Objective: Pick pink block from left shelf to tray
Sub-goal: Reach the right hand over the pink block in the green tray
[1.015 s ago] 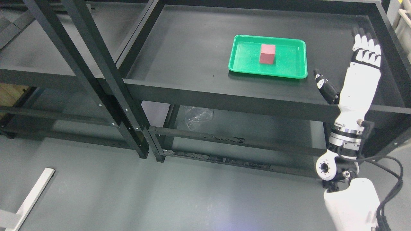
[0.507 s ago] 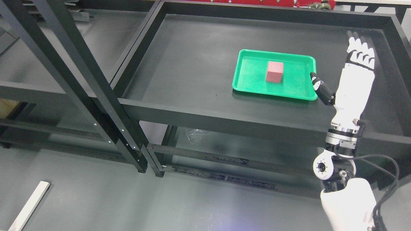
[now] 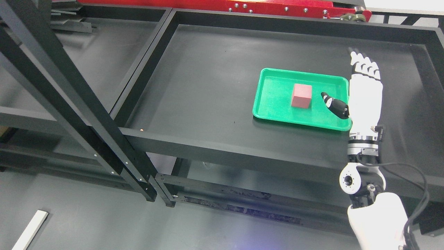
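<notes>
**Pink block resting in the green tray, right robot hand raised beside it**

We see the pink block point(image 3: 301, 96) standing upright on the floor of the green tray point(image 3: 274, 104), roughly at the tray's centre and clear of its rims. The block lies just to the left of the right robot hand point(image 3: 362, 93), and nothing touches it. The hand's dark thumb point(image 3: 334, 105) juts out to the left over the tray's right portion, its tip near the block but apart from it. The four remaining fingers point(image 3: 364, 64) point straight up and away from us, held together side by side and extended; the hand is therefore spread flat with the thumb splayed, holding nothing. The white forearm point(image 3: 364, 139) descends from the hand to the lower right edge of the picture, passing clear of the tray's right rim.

The tray sits on the dark right shelf point(image 3: 208, 80), which stretches to the left of and behind the hand. Further left, past a black dividing frame, we find the left shelf point(image 3: 93, 59). Black upright posts point(image 3: 69, 100) cross the far left, well apart from the hand. A red bar point(image 3: 277, 7) runs along the top edge, beyond the shelf's back rim. Below and far left of the hand, a white strip point(image 3: 29, 229) lies on the grey floor point(image 3: 138, 222).
</notes>
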